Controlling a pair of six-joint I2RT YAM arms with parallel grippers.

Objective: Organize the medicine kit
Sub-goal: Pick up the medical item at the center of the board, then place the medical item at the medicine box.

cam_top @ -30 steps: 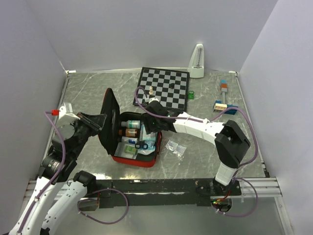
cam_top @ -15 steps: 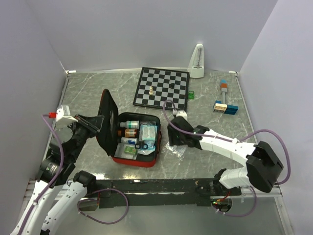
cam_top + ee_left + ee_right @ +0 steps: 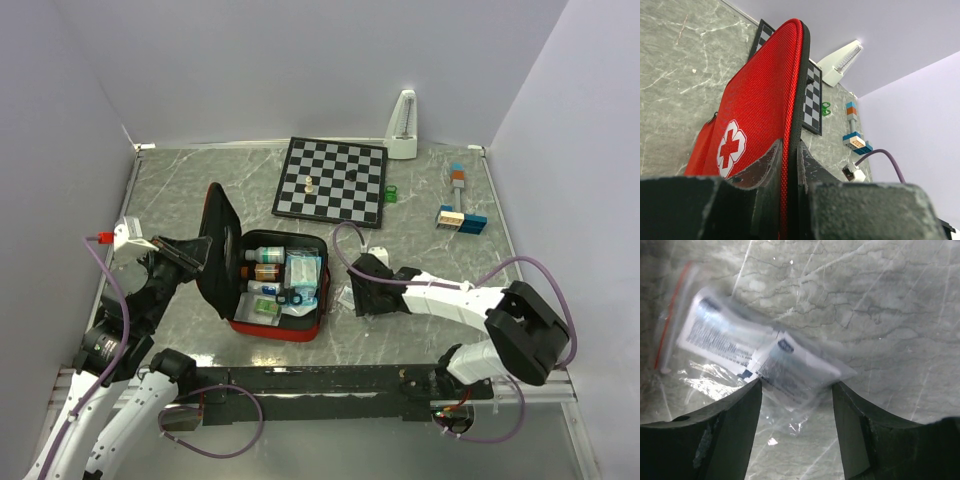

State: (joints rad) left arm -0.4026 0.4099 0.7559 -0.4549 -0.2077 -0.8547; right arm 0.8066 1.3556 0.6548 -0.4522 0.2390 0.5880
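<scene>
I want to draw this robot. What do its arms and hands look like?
White tube-shaped left arm and right arm, with chunky black joints. Thin purple cables loop along both. The black left hand and black right hand each have two blunt fingers.

The medicine kit (image 3: 276, 328) lies before the chessboard (image 3: 345, 185), a sachet bag (image 3: 755, 352) at its right.

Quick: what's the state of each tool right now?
Left tool: closed on the kit lid.
Right tool: open, above the packet bag.
</scene>
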